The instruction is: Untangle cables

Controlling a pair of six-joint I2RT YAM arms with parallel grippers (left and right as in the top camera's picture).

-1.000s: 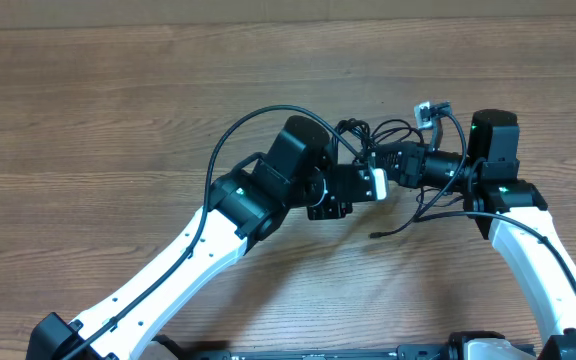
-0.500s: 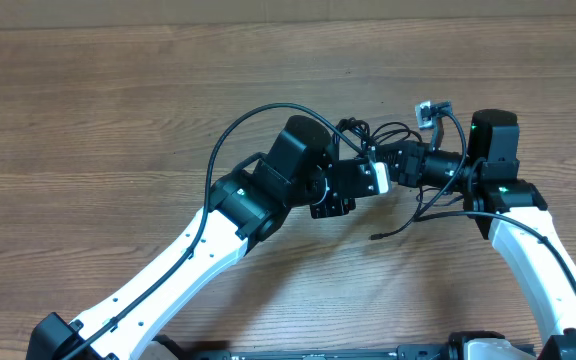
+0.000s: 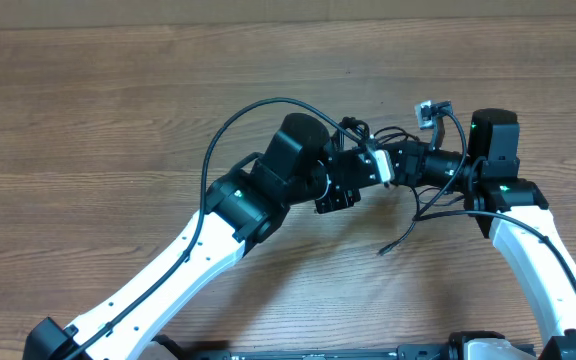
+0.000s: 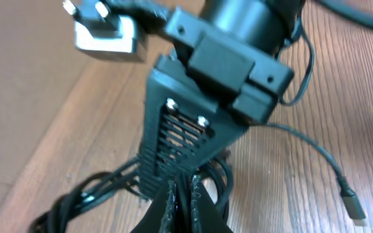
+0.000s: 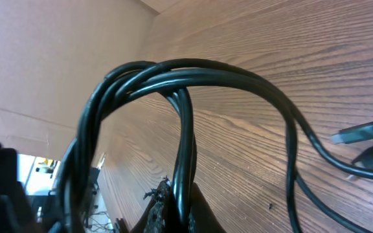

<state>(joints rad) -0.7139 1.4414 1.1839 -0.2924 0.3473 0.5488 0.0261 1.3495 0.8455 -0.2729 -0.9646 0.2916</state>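
Note:
The cables are a small black knotted bundle held between both grippers over the wooden table. One loose strand hangs down and ends in a plug. My left gripper is shut on strands of the bundle; in the left wrist view its fingers pinch black cord, with loops to the left and a free plug to the right. My right gripper faces it tip to tip. In the right wrist view its fingers are shut on a cord, whose loops arch overhead.
A white camera is mounted on the right gripper and also shows in the left wrist view. Two plug ends hang in the air to the right. Each arm's own thick black wire curves above it.
My left gripper has moved a little up and away from me with the bundle. The hanging strand's plug end has swung lower and to the right. The right arm has barely moved.

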